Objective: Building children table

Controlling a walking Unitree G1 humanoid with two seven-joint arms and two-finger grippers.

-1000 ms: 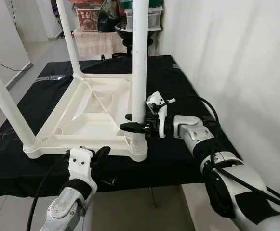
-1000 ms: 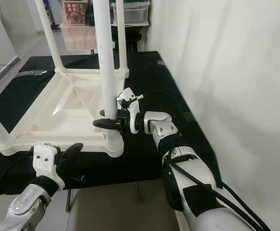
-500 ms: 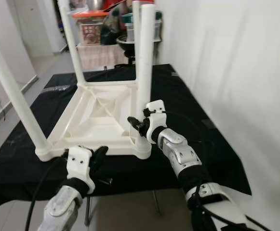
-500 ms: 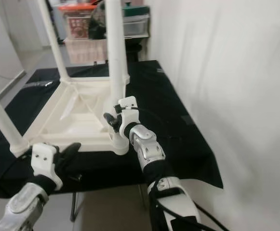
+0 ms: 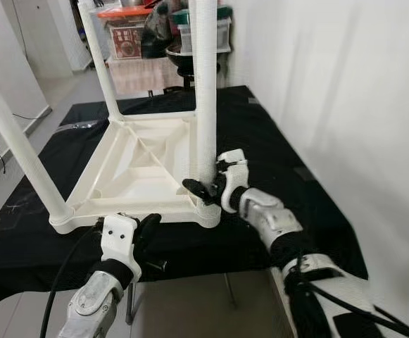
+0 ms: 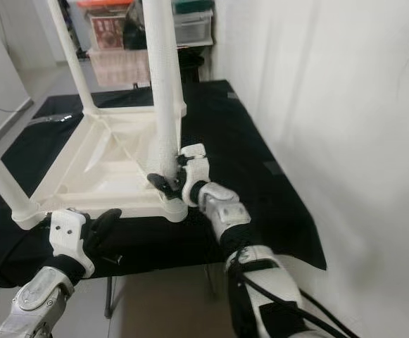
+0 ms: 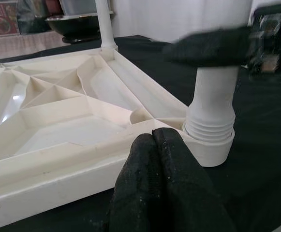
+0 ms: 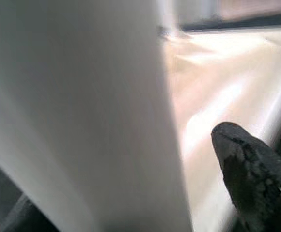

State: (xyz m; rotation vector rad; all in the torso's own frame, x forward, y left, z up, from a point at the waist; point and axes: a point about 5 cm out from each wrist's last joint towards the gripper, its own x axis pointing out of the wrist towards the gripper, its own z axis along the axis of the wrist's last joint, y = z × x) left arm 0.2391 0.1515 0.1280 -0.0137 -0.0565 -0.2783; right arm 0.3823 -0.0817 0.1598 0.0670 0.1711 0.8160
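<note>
Lying upside down at centre frame on the black-draped table (image 5: 274,141), the white plastic children's table (image 5: 137,169) points its legs upward. The right pincer (image 5: 203,189) is open at the near-right leg (image 5: 205,84) low down; the left pincer (image 7: 159,159), fingers pressed together and empty, hovers lower left.

Children's table (image 5: 137,165), white moulded plastic, lying upside down on a black-covered tabletop (image 5: 274,141), ribbed underside facing up. Legs: round white tubes standing upright from the corner sockets. Near right leg (image 5: 205,91) sitting in its threaded corner socket (image 7: 209,137); near left leg (image 5: 21,148) leaning slightly outward at its corner; far left leg (image 5: 98,60) rising at the back corner.
</note>
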